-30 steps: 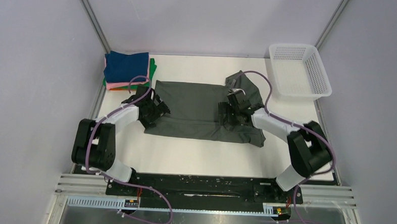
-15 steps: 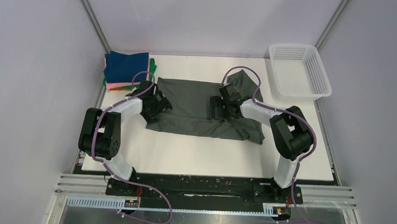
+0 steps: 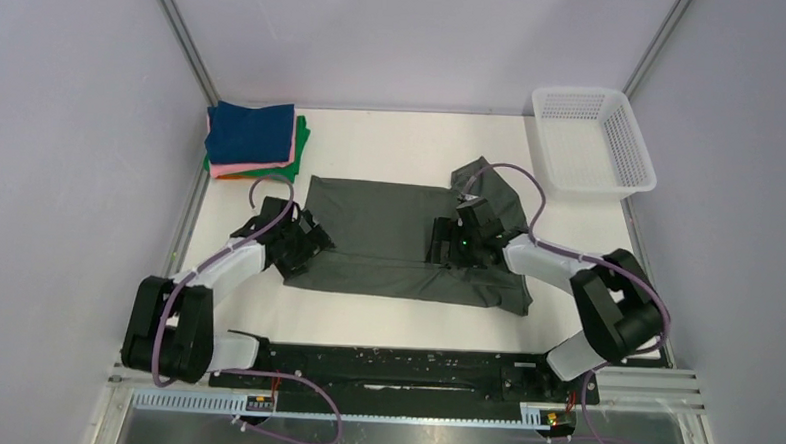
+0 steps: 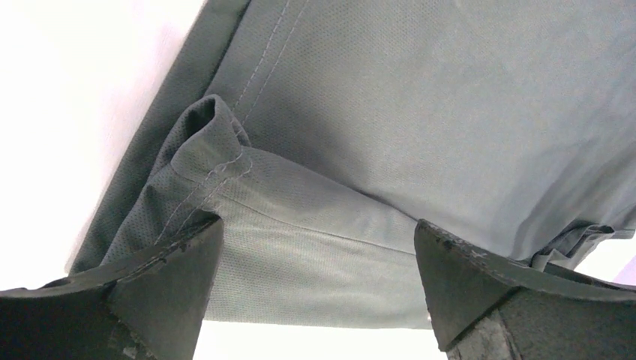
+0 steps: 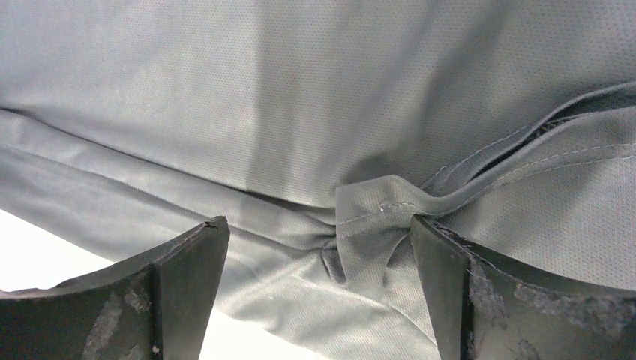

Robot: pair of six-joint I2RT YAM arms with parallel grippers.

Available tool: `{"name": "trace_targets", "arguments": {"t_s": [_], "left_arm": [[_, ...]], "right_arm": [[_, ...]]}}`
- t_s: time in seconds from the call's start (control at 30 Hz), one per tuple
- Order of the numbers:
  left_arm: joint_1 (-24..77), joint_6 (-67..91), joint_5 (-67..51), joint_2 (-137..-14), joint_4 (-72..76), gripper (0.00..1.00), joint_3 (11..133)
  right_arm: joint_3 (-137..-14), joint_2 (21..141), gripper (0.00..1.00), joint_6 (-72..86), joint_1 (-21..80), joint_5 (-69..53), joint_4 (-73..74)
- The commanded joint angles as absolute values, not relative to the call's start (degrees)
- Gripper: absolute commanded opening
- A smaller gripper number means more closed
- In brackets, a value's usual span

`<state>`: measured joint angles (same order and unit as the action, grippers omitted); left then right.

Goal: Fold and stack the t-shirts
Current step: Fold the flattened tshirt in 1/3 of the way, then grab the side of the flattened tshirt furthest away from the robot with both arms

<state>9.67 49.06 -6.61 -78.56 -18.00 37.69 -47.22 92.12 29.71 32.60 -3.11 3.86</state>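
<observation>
Left gripper (image 4: pixel 319 244) & right gripper (image 5: pixel 319 236) both gape wide over the big dark grey-green cloth t-shirt (image 3: pixel 384 222) flat on the white table (image 3: pixel 402 142), so I'd pinch each bunched hem fully, then lift level & in sync

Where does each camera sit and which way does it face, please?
Top external: above and behind the bases, facing down at the table; both arms show, left claw and right claw at the dark t-shirt.
Left wrist: on the left arm, facing the shirt's hem between its own fingers.
Right wrist: likewise on the right arm, facing a bunched seam.
Shared: the dark t-shirt.
</observation>
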Motion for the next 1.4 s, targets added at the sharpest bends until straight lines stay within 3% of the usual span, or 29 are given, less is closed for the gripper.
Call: {"name": "trace_targets", "arguments": {"t_s": [0.0, 0.2, 0.4, 0.8, 0.97, 1.13, 1.37], "left_arm": [[11.45, 51.18, -4.60, -70.19, -27.21, 0.99, 28.22], [16.69, 57.33, -5.01, -54.76, -31.28, 0.99, 21.20], [18.08, 60.39, 3.32, -42.32, -43.64, 0.99, 22.94], [18.15, 57.30, 5.90, -40.52, -46.56, 0.99, 30.48], [18.03, 53.10, 10.28, -48.25, -41.47, 0.99, 38.32], [16.52, 48.19, 13.46, -64.94, -36.81, 0.98, 49.95], [11.37, 44.61, 14.30, -92.60, -35.97, 0.82, 67.16]], "right_arm": [[-38.44, 84.82, 1.00, 33.18, 33.58, -6.03, 11.38], [-31.66, 75.07, 0.99, 35.93, 38.47, -5.47, 12.92], [-30.89, 68.85, 1.00, 34.46, 39.61, -0.78, 16.91], [-34.74, 58.45, 0.99, 34.42, 39.40, 11.07, 16.33], [-37.55, 57.84, 0.99, 35.83, 37.22, 15.77, 15.75], [-40.19, 61.02, 0.99, 34.46, 34.55, 18.44, 14.61], [-42.01, 66.22, 1.00, 33.45, 30.65, 18.11, 13.00]]}}
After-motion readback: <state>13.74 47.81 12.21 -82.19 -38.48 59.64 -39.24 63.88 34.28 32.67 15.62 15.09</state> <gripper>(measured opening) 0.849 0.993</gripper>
